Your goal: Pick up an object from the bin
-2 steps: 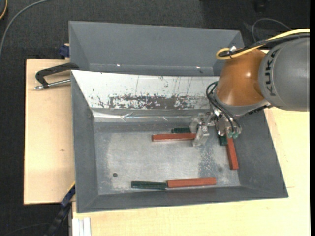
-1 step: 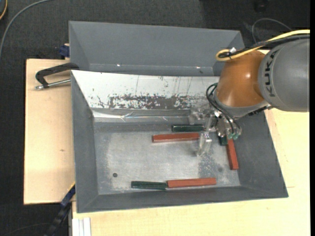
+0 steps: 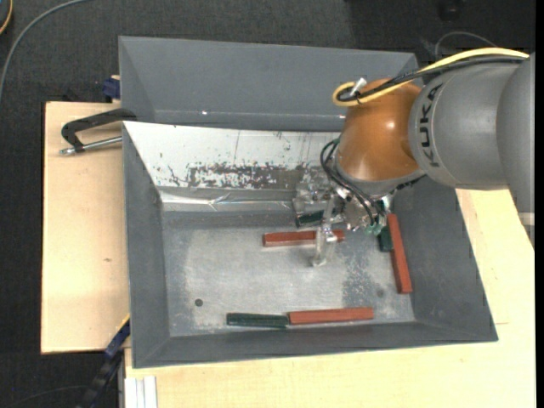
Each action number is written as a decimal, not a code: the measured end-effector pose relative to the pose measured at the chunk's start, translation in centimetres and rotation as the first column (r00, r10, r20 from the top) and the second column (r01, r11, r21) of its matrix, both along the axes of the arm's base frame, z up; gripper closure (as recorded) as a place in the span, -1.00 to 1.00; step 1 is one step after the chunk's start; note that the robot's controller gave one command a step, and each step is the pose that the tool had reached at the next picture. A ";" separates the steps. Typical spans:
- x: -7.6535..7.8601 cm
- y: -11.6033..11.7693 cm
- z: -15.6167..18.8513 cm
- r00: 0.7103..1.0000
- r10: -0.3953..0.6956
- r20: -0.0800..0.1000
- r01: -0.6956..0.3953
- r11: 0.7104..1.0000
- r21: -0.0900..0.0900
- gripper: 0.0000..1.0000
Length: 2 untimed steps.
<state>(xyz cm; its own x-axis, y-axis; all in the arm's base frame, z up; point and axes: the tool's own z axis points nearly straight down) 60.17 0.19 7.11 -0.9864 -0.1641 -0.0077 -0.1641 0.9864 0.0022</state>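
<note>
Grey metal bin (image 3: pixel 212 279) holds a thin, flat red-brown stick (image 3: pixel 289 239) at its centre, with the robot's gripper (image 3: pixel 323 246) low over the stick's right end, open or clenched I cannot tell; an off-centre pinch there could let the stick pivot free.

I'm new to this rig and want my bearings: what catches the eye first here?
The arm's orange cover looms at the bin's right, the gripper beneath it over a red stick on the mid-floor. A second stick lies along the near wall and a third stick along the right wall, both red with dark green ends.
</note>
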 end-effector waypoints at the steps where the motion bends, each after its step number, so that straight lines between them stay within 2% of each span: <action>1: 0.0 -0.3 0.0 1.000 -0.005 -0.001 0.005 1.000 -0.001 1.00; 2: -1.4 -0.3 16.1 0.996 0.088 0.005 -0.088 0.996 -0.004 1.00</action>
